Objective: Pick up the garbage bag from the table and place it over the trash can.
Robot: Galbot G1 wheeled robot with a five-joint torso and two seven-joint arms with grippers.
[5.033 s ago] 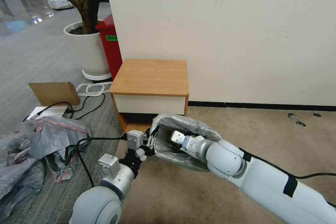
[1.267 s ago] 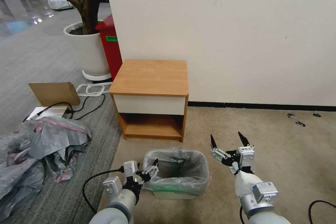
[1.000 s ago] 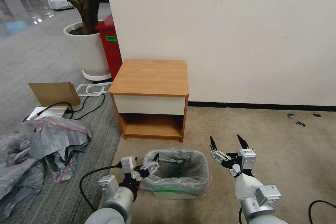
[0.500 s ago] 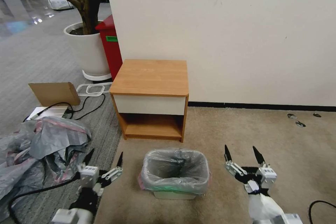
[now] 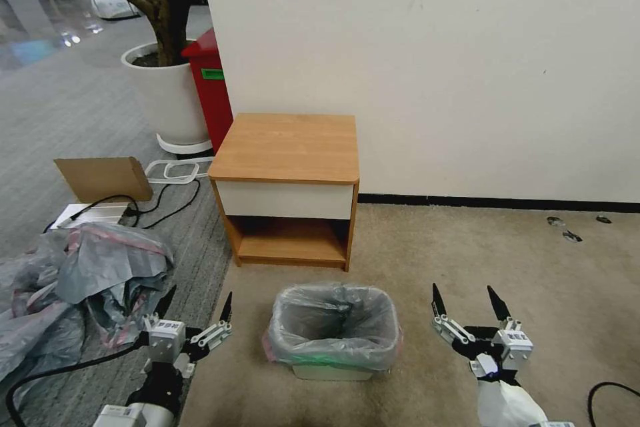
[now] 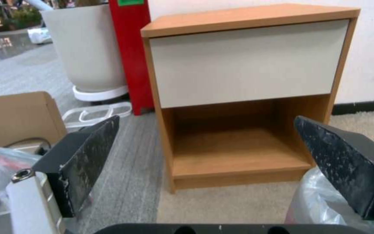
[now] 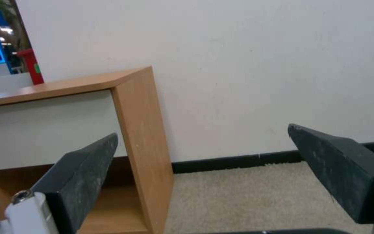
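Observation:
The garbage bag (image 5: 333, 323), thin grey plastic with a pink edge, lines the cream trash can (image 5: 331, 371) on the carpet, its rim folded over the can's edge. The can stands in front of the table (image 5: 287, 147), whose top is bare. My left gripper (image 5: 200, 293) hangs open to the left of the can, apart from it. My right gripper (image 5: 463, 290) hangs open to the can's right, also apart. The left wrist view shows open fingers (image 6: 87, 156), the table (image 6: 247, 65) and a corner of the garbage bag (image 6: 321, 201). The right wrist view shows open fingers (image 7: 83, 172) and the table's side (image 7: 139, 130).
A heap of grey-pink bags (image 5: 80, 280) lies on the grey floor at the left. Behind it are a cardboard box (image 5: 103, 177) and cables. A tall red bin (image 5: 210, 87) and a white plant pot (image 5: 167, 90) stand beside the table. The wall runs behind.
The left gripper has let go of the bag's rim, opened and swung left away from the can. The right gripper, closed at first and now open, has drawn back and lower. The lined can has moved nearer, away from the table.

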